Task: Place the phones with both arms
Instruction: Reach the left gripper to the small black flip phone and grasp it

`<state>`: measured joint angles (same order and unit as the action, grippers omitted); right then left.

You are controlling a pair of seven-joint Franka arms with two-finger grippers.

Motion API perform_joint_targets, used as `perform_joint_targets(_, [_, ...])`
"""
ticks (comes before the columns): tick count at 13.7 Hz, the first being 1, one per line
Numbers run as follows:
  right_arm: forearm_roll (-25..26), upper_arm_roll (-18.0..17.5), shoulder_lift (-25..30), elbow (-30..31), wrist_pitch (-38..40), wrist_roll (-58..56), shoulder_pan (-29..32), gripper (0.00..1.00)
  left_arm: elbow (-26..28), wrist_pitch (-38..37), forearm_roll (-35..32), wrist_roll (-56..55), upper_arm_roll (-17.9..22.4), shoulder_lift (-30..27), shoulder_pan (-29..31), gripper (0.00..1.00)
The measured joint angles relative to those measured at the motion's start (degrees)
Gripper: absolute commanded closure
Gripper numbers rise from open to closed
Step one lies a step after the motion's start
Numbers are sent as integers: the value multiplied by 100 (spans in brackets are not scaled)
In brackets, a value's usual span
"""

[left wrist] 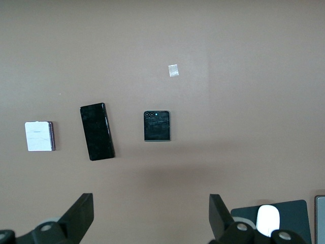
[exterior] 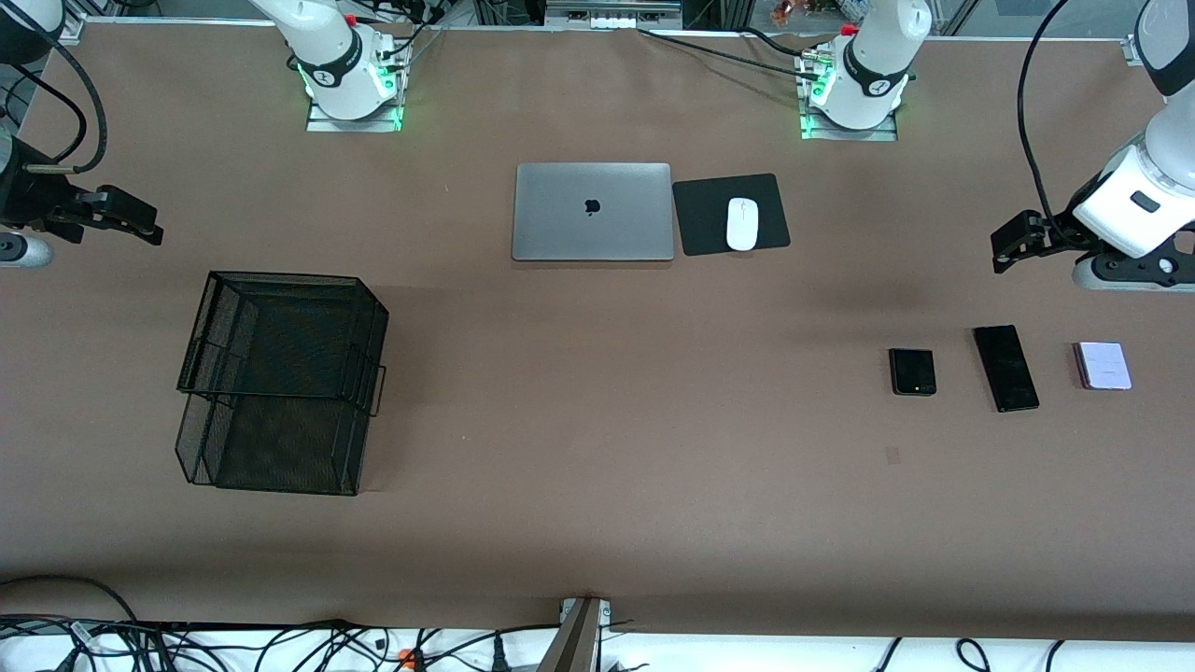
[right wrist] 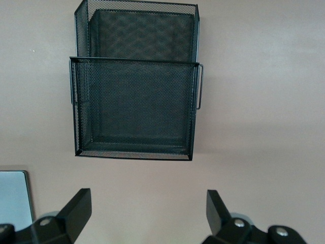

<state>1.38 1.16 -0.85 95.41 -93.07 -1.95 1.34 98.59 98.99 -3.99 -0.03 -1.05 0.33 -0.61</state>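
Note:
Three phones lie in a row toward the left arm's end of the table: a small squarish black one [exterior: 912, 371], a long slim black slab [exterior: 1005, 368] and a small pale lilac one [exterior: 1103, 365]. My left gripper [exterior: 1004, 250] hangs open and empty over bare table beside that row. In the left wrist view the lilac phone [left wrist: 39, 136], the slab [left wrist: 97, 131] and the small black phone [left wrist: 157, 125] lie apart from the open left gripper [left wrist: 151, 216]. My right gripper [exterior: 149, 224] is open and empty at the right arm's end, over bare table beside the mesh basket [right wrist: 134, 107]; it also shows in the right wrist view [right wrist: 148, 213].
A black two-tier wire mesh basket [exterior: 280, 373] stands toward the right arm's end. A closed silver laptop [exterior: 593, 212] and a white mouse [exterior: 742, 224] on a black pad [exterior: 700, 219] lie near the arms' bases. A small tape patch [left wrist: 173, 70] lies near the phones.

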Motion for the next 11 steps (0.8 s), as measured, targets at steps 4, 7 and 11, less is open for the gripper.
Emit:
perform_joint_targets(4, [0, 1, 0, 0, 0, 0, 0, 0, 0, -5, 0, 0, 0, 3, 0, 0])
perform_joint_targets(7, [0, 2, -1, 0, 0, 0, 0, 0, 4, -117, 0, 7, 13, 141, 11, 0])
perform_joint_targets(11, [0, 4, -1, 0, 0, 0, 0, 0, 40, 14, -6, 39, 45, 853, 127, 0])
